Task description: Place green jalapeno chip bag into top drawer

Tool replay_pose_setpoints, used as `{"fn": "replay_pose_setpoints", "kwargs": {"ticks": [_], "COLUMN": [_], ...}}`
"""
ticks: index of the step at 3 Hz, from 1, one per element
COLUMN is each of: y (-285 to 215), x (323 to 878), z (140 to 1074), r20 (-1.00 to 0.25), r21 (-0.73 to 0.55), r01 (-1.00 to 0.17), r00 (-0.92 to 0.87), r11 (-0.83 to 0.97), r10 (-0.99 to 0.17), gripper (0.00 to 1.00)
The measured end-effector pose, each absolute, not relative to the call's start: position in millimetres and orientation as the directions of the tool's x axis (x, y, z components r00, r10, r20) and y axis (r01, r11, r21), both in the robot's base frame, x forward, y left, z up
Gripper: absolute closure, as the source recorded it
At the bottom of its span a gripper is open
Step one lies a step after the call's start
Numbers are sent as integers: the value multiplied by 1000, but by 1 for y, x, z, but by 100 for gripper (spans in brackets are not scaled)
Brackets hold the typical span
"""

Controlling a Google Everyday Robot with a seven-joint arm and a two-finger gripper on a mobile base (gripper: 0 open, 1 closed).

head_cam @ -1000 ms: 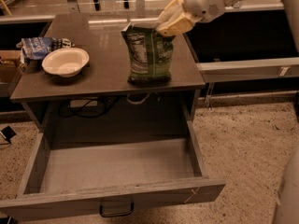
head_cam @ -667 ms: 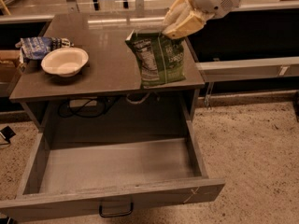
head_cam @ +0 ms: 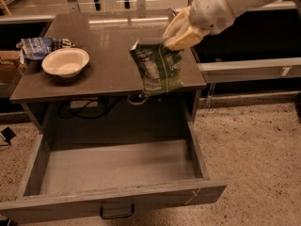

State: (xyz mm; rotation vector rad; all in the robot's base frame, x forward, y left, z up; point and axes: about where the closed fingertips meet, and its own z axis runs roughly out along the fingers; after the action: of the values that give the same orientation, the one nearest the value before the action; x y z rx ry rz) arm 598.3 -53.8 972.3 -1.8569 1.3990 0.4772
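the pale two-finger claw [head_cam: 181,36] is clamped on the top corner of the small crinkly green foil jalapeno chip bag [head_cam: 157,69], so the bag hangs free just beneath it, at the front edge of the dark flat tabletop [head_cam: 108,41]. lower still, the wide grey wooden top drawer [head_cam: 117,166] stands pulled open, likely to receive it. well off to the view's left sit a white round bowl [head_cam: 66,61] and a blue-and-white bag [head_cam: 40,46]. count: one claw, one drawer, one bowl, two bags.
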Motion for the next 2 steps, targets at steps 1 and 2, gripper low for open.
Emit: {"fn": "replay_pose_setpoints", "kwargs": {"ticks": [1,2], "y": [-57,-65], "x": [582,566], "z": [917,877], "r20": [-703,-674], "r21": [-266,-193], "r01": [-960,-977], "r00": [257,202], "r11": [-91,-94], "r10": [-663,-710], "gripper": [100,100]}}
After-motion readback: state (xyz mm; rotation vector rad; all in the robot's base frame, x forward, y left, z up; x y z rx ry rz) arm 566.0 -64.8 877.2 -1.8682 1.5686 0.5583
